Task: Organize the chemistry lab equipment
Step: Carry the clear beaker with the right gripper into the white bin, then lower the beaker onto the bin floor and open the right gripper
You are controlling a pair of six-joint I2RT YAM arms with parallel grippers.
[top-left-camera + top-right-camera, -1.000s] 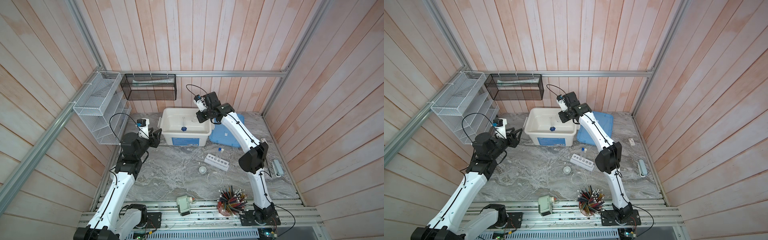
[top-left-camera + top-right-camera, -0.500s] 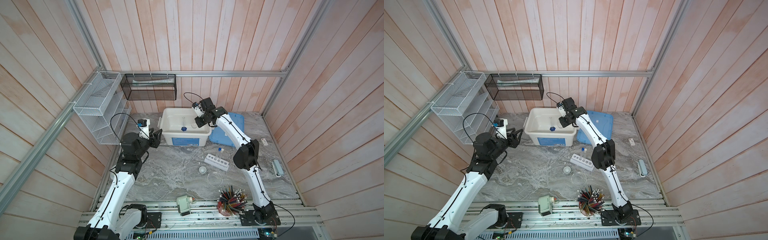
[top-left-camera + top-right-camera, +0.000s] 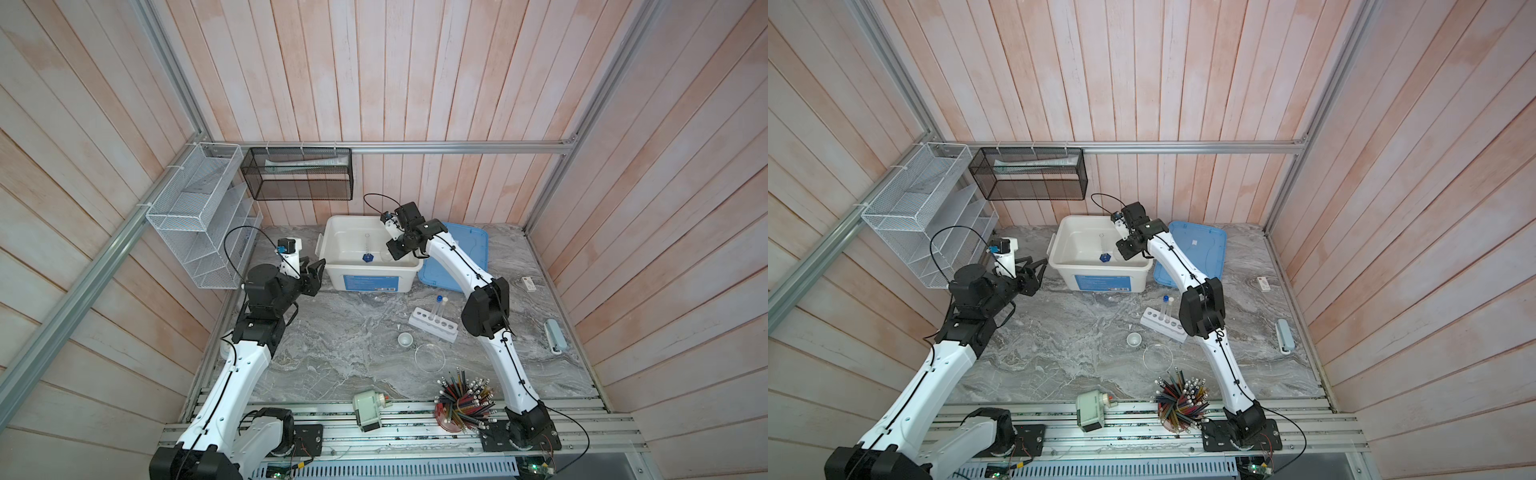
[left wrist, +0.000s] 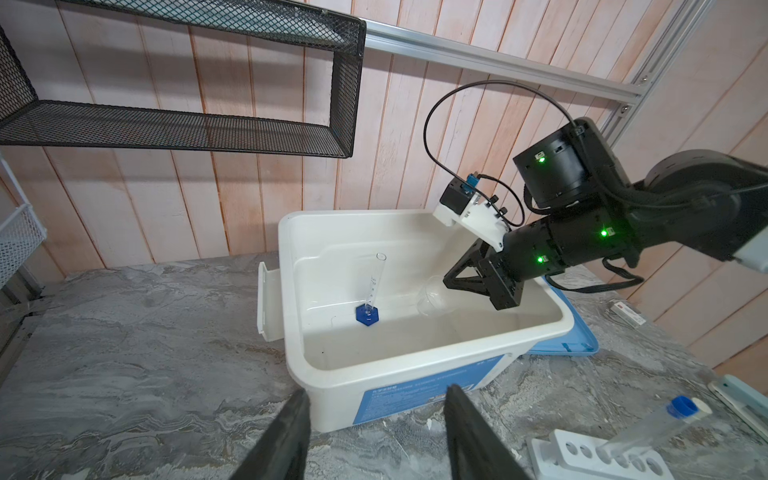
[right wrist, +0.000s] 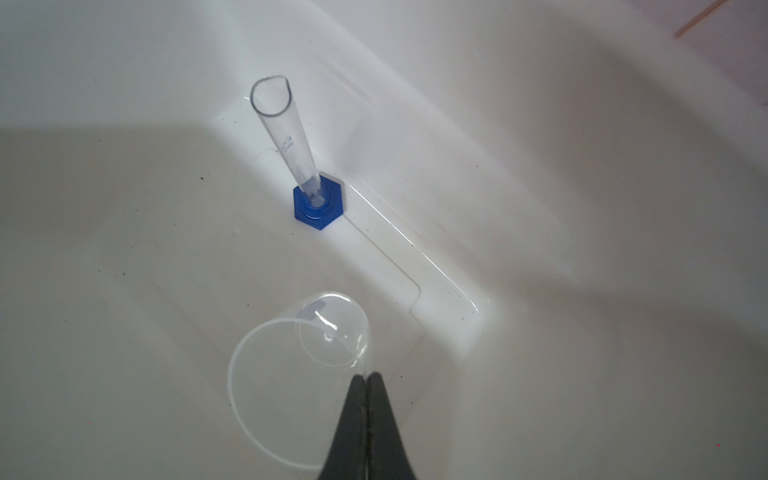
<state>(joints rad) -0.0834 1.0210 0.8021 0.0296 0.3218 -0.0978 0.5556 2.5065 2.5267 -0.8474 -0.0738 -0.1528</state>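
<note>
Clear beaker (image 5: 291, 374) is inside the white bin (image 4: 332, 374), pinched by its thin side wall in my right end effector (image 5: 366, 376). Jaws are pressed together on the wall and the beaker hangs about upright. Can't tell if it touches the bin floor.

Risks as I judge them:
- It's a one-wall pinch on slick plastic, so it could slip or swing.
- Released too high, it could land on its side and roll into the blue-based cylinder (image 5: 291, 141). That stands upright close by, tall on a small foot, so it's easy to topple.
- On pull-out, my right elbow passes near the rack (image 3: 432, 328) with its two capped tubes.

Left end effector (image 4: 376, 392) has its jaws apart and empty, short of the bin front.

Worktop (image 3: 332, 353) is grey marble-look, flat and hard, so round things roll. The tiny white cup (image 3: 405, 340) and clear dish (image 3: 429, 357) are out on it. The room has wood-plank walls, aluminium framing and mesh shelves (image 3: 195, 216) at the back.
</note>
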